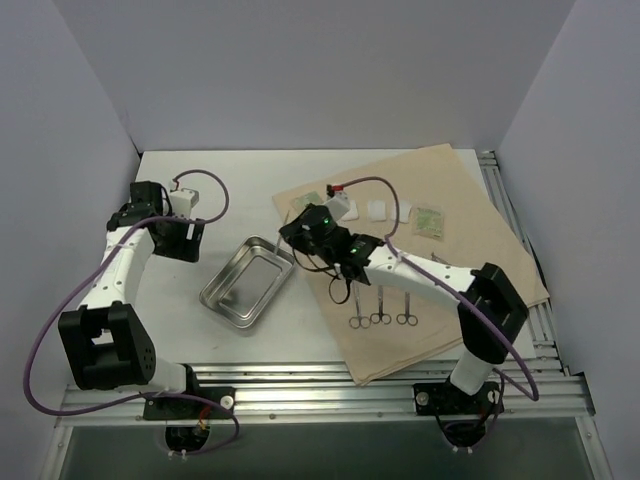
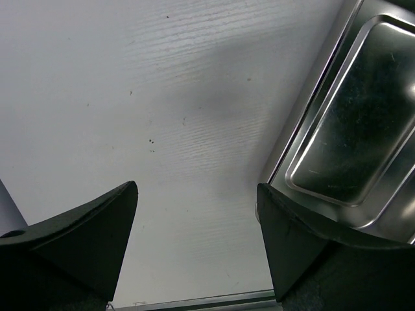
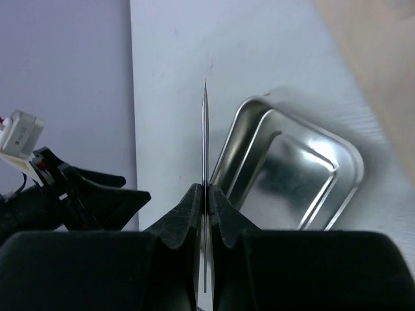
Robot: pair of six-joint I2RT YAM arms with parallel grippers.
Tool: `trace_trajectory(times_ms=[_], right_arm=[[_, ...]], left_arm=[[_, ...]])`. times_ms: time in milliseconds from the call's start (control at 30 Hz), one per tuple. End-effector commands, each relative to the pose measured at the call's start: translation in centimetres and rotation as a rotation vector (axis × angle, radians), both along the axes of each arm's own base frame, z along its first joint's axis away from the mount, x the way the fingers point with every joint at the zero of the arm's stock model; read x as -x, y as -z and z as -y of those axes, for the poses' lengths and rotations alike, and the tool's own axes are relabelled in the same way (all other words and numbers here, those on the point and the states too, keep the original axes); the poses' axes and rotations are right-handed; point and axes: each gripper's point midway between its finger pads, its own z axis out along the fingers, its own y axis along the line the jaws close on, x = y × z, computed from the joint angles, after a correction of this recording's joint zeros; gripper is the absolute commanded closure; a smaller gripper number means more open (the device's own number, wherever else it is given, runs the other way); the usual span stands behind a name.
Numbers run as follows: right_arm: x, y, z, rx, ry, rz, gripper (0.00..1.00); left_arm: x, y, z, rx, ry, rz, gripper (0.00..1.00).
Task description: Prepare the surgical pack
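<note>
The right gripper (image 3: 205,189) is clamped on the tweezers (image 3: 205,116), tip out over the table beside the tray (image 3: 305,168). They are thin, stiff, slick steel (apt to pivot), so mid-shank suits best. The left gripper (image 2: 194,194) gapes empty.

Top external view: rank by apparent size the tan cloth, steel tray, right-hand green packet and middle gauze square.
1. tan cloth, by far the largest
2. steel tray
3. green packet
4. gauze square. The packet is clearly bigger.
</note>
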Motion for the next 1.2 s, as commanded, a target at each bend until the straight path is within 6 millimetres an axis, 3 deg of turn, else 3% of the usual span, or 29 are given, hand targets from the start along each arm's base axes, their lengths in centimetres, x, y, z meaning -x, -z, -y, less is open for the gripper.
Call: trace_trajectory(times_ms=[0, 33, 100, 167, 367, 433, 467, 500, 533, 567, 600, 700, 733, 767, 1167], right_arm=[[0.4, -0.1, -5.3, -0.128, 0.105, -0.029, 1.00], [0.2, -1.9, -7.0, -0.154, 0.094, -0.018, 1.00], [1.0, 2.1, -8.7, -0.076, 0.083, -0.114, 1.00], [1.6, 3.7, -10.5, -0.068, 0.086, -0.164, 1.00], [4.2, 9.0, -12.8, -0.103, 0.091, -0.316, 1.00], [4.5, 9.4, -13.4, -0.086, 0.094, -0.319, 1.00], [5.1, 11.2, -13.1, -0.013, 0.106, -0.333, 1.00], [5.1, 10.2, -14.0, -0.014, 0.100, -0.319, 1.00], [5.2, 10.4, -14.2, 0.010, 0.097, -0.317, 1.00], [5.7, 12.2, -13.8, 0.073, 0.103, -0.335, 1.00], [5.9, 11.5, -14.7, 0.072, 0.093, -0.326, 1.00], [6.7, 13.8, -14.2, 0.160, 0.111, -0.357, 1.00], [6.3, 13.2, -14.6, 0.148, 0.125, -0.357, 1.00], [6.6, 14.6, -13.8, 0.208, 0.142, -0.374, 1.00], [4.5, 15.0, -13.1, 0.307, 0.255, -0.293, 1.00]], left_arm=[[-0.6, -2.0, -0.9, -0.001, -0.036, 0.078, 0.16], [-0.4, -1.9, -0.9, 0.003, -0.035, 0.076, 0.16], [-0.3, -2.1, -0.7, 0.010, -0.031, 0.081, 0.16], [-0.1, -2.3, -0.7, 0.011, -0.028, 0.088, 0.16], [0.1, -2.5, -0.6, 0.018, -0.024, 0.104, 0.16], [0.0, -2.7, -0.4, 0.025, -0.016, 0.111, 0.16], [-0.1, -2.8, -0.4, 0.027, -0.014, 0.115, 0.16], [-0.1, -2.8, -0.3, 0.030, -0.013, 0.115, 0.16], [-0.1, -2.8, -0.2, 0.035, -0.009, 0.116, 0.16], [-0.1, -2.7, -0.2, 0.037, -0.009, 0.113, 0.16], [-0.2, -2.7, -0.2, 0.039, -0.007, 0.115, 0.16], [-0.2, -2.6, -0.1, 0.041, -0.006, 0.113, 0.16], [-0.2, -2.5, -0.1, 0.042, -0.006, 0.110, 0.16], [-0.1, -2.5, -0.1, 0.044, -0.006, 0.111, 0.16], [-0.3, -2.7, 0.1, 0.053, 0.004, 0.123, 0.16]])
